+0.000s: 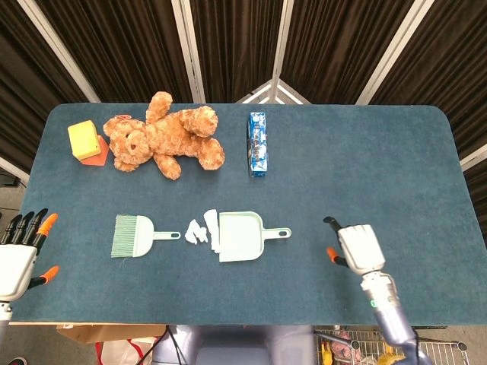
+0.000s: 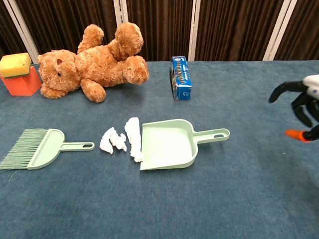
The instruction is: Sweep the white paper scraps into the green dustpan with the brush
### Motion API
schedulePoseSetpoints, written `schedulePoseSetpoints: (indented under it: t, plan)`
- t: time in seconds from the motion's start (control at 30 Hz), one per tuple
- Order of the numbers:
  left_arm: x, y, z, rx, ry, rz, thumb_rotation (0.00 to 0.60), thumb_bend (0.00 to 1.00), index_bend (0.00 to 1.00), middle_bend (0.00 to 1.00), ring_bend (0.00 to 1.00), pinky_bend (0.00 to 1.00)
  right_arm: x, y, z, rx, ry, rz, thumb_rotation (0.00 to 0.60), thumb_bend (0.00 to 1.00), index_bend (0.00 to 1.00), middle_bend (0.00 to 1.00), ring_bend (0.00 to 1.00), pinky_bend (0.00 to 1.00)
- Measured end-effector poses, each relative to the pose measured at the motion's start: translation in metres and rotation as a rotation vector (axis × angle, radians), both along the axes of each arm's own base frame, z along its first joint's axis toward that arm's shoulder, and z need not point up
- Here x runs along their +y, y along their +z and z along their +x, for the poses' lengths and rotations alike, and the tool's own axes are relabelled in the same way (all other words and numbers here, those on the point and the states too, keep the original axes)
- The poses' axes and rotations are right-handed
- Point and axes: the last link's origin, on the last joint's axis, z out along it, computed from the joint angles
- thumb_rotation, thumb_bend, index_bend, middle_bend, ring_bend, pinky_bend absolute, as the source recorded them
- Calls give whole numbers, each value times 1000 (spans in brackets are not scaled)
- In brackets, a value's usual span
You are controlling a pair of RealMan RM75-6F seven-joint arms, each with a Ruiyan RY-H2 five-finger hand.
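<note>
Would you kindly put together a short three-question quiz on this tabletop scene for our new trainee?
1. True or false: the brush is held by a robot hand.
2. On which side of the green dustpan do the white paper scraps lie: A) at its open mouth, B) by its handle, C) inside it?
3. Which robot hand is over the table, nearer the dustpan's handle?

Key
1. False: it lies on the table, untouched.
2. A.
3. The right robot hand; the left robot hand sits at the table's left edge.
</note>
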Motion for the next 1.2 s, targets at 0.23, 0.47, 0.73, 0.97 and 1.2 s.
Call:
schedulePoseSetpoints:
  t: [0.23,0.47,0.73,0.97,1.2]
  plan:
    - [1,0,-1,2,11,-3,600,0,0,0,0,0,-6,-32,20,-1,7,39,600,308,336,760,740,727]
    - [2,0,-1,-5,14,-6,600,0,0,0,0,0,-10,-55,34,-7,3,66,600,325,365,761,740,727]
    - [3,0,-3,-14,23,-9,600,0,0,0,0,0,-20,-76,45,-8,-2,66,600,330,377,836,807,768]
    - [4,0,-2,-19,19,-9,600,0,0,0,0,0,-24,-84,54,-8,21,61,600,331,376,919,879,804]
    - [4,-1,-1,-19,21,-10,600,0,0,0,0,0,-24,-92,56,-3,18,72,600,330,376,919,879,804]
